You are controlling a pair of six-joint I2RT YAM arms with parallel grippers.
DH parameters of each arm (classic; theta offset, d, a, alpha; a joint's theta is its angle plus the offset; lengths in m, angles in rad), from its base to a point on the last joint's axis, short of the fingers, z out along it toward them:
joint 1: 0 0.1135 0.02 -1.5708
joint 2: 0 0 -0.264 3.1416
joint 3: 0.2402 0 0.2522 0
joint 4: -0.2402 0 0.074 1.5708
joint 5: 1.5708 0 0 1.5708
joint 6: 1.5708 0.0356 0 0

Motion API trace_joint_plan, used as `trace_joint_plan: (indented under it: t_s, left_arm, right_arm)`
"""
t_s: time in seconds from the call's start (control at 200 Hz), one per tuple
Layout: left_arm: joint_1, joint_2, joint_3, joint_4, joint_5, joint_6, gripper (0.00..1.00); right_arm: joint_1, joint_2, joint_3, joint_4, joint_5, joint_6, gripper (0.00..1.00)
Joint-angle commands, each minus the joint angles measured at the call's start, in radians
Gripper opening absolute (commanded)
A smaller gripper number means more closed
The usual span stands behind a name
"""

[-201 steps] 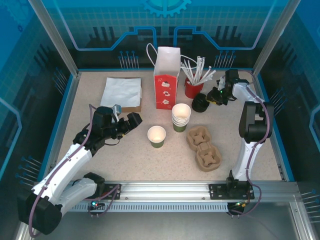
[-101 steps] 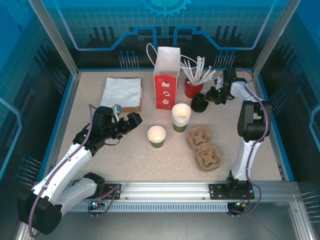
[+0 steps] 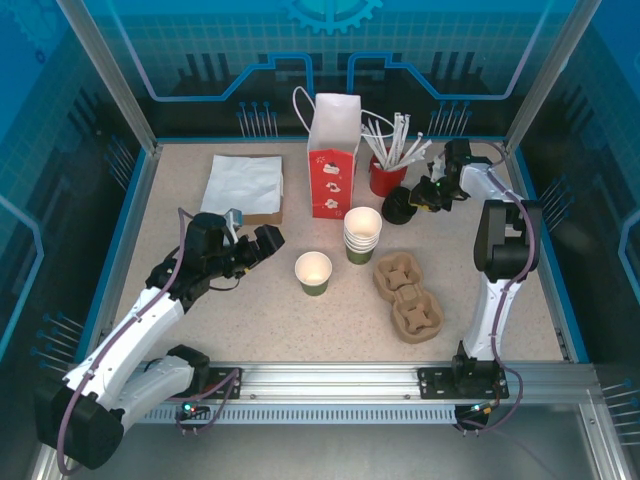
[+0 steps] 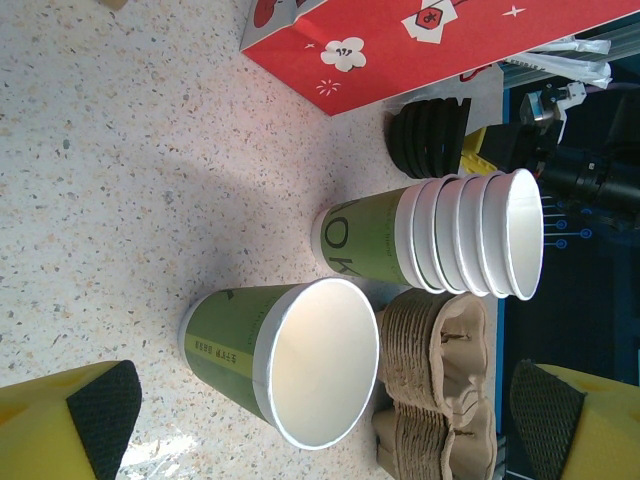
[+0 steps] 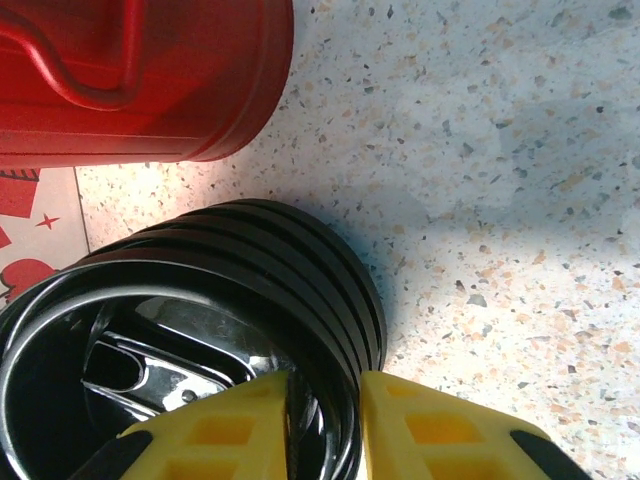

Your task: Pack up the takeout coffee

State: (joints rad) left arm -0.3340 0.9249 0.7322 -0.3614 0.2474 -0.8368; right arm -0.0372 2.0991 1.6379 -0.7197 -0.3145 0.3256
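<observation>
Your right gripper [image 5: 325, 425] pinches the black lid stack [image 5: 300, 260] near the table [image 3: 250, 315] far edge; left gripper [image 4: 325, 415] gapes beside the takeout coffee [image 4: 228, 338].

takeout coffee cup [image 3: 313, 272]: cream rim, green band, upright, mouth open, empty.

arms: left arm [image 3: 140, 325] and right arm [image 3: 490, 310], white tubes with black joints
cables [image 3: 63, 430]: purplish, kinda loopy
fingers [image 4: 40, 425]: chunky yellow, black pads [image 4: 105, 405]
bases [image 3: 455, 380]: black plates bolted on the silver rail [image 3: 330, 380]
</observation>
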Motion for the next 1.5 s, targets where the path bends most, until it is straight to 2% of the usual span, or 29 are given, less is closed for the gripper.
trace_joint_plan:
  t_s: [0.0, 0.57, 0.795, 0.99, 1.231, 1.371, 1.491]
  left_arm:
    - [-0.010, -0.007, 0.032, -0.024, -0.016, 0.012, 0.99]
    - [-0.010, -0.014, 0.048, -0.037, -0.019, 0.024, 0.99]
    - [-0.010, -0.020, 0.066, -0.040, -0.014, 0.036, 0.99]
    - [-0.011, -0.026, 0.104, -0.002, 0.047, 0.052, 0.99]
    - [-0.042, 0.003, 0.176, 0.077, 0.141, 0.032, 0.97]
    - [-0.101, 0.062, 0.245, 0.130, 0.170, 0.016, 0.97]
    - [-0.163, 0.129, 0.301, 0.182, 0.159, -0.003, 0.99]
  right_arm:
    - [0.017, 0.013, 0.029, -0.030, 0.004, -0.016, 0.24]
    - [0.010, -0.102, -0.026, -0.029, 0.019, -0.031, 0.16]
    - [-0.002, -0.165, -0.082, -0.010, 0.032, -0.023, 0.16]
    - [-0.020, -0.321, -0.192, 0.028, 0.041, -0.001, 0.16]
    - [-0.011, -0.588, -0.335, 0.054, 0.035, 0.035, 0.16]
    - [0.038, -0.752, -0.397, 0.054, 0.023, 0.050, 0.16]
    - [0.121, -0.870, -0.435, 0.055, 0.033, 0.070, 0.16]
